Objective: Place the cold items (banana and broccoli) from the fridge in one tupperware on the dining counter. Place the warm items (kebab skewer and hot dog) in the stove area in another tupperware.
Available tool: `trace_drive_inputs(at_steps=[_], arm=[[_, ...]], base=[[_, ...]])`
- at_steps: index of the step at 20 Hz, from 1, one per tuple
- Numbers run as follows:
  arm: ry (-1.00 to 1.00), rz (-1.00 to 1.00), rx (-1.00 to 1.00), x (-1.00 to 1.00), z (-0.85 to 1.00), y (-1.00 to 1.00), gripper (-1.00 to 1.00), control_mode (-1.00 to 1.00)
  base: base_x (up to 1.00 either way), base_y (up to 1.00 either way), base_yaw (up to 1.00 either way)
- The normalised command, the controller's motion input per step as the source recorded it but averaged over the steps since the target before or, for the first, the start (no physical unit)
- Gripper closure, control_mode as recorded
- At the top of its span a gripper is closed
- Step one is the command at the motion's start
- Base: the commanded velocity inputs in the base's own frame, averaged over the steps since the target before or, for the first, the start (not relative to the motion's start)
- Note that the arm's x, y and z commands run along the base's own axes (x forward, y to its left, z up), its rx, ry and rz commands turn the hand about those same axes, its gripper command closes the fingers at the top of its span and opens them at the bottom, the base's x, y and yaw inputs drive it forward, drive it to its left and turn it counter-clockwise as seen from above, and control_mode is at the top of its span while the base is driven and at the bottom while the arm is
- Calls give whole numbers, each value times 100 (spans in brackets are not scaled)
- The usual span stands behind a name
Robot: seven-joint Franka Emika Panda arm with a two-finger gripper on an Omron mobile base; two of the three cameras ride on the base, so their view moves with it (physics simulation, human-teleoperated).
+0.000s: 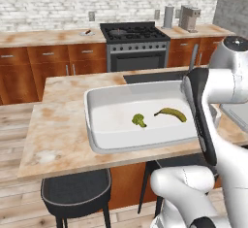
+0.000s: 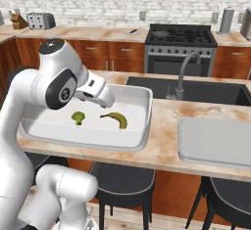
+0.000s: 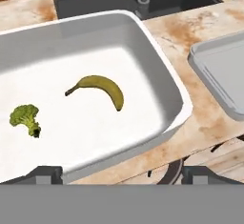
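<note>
Hand view looks down into a wide white tupperware (image 3: 164, 82) on the dining counter (image 3: 200, 104). Inside it lie a banana (image 3: 102, 87) and, well to its left, a small broccoli (image 3: 26, 118) — apart, not touching. The gripper (image 3: 121, 175) hovers above the tub's near rim, its two dark fingertips (image 3: 45, 175) spread wide and holding nothing. Right of the tub sits a second, grey container (image 3: 219, 73), with only its corner in frame. A dark sink (image 3: 143, 4) with a faucet lies beyond. From the left base view, the white arm (image 1: 213, 105) bends over the tub's right side; a stove (image 1: 133, 33) stands against the back wall, with a stool (image 1: 75, 193) under the counter — another shows in the right base view.
</note>
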Motion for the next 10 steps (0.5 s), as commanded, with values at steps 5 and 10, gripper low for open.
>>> trace_drive_inputs(at_steps=[5, 10], arm=[[-24, -5, 0, -91, 7, 34, -100, -100], [-15, 0, 0, -58, 18, 50, -100, -100]], base=[[0, 0, 0], [0, 0, 0]])
